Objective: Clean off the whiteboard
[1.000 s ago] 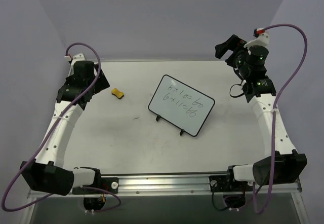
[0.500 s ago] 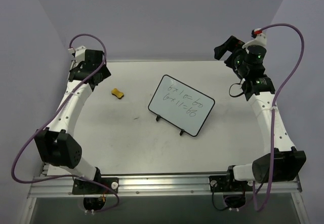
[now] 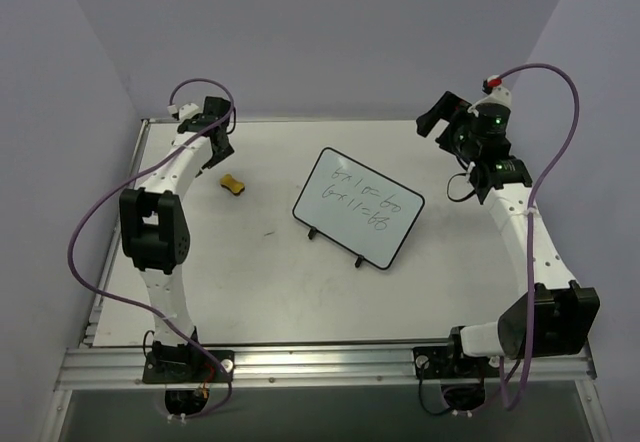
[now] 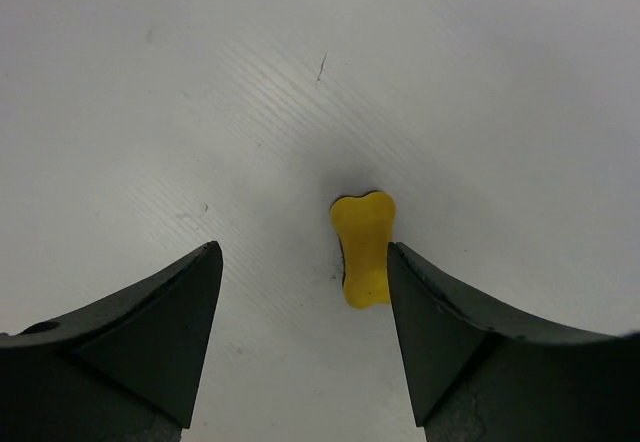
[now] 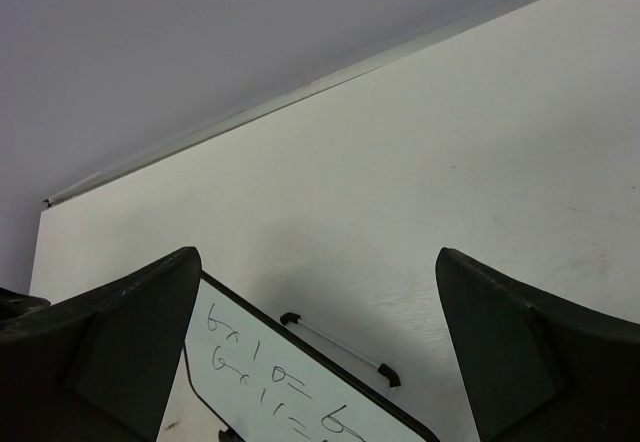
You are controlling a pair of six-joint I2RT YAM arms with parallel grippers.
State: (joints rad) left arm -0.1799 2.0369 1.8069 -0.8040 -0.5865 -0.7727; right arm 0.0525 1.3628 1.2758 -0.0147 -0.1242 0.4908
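Whiteboard (image 3: 358,205) sits mid-table, propped on its two black feet and angled diagonally, both lines of numbers still fully legible, so no erasing is done and the board hasn't shifted over the last second. What changed is your left arm: it has swung in from the left edge and reached to the back-left, and the left gripper (image 4: 303,247) now hangs above the yellow eraser (image 4: 363,247), jaws spread wide with nothing in them. That reads as lining up the eraser pick, the first real step. Watch the offset: in the wrist view the eraser lies off-centre, just beside the finger on the right of that view, lengthwise between the jaws, so you'd likely want to nudge across before dropping or that finger may land on it. Right gripper (image 5: 315,257) has drifted only slightly at the back-right, held up off the table (image 3: 250,282), also wide open and empty, looking down on the board's far corner. Eraser and board are well apart with bare tabletop between, so nothing blocks the carry. The left arm's purple cable (image 3: 85,232) loops wide off the table's left side, so keep an eye on it
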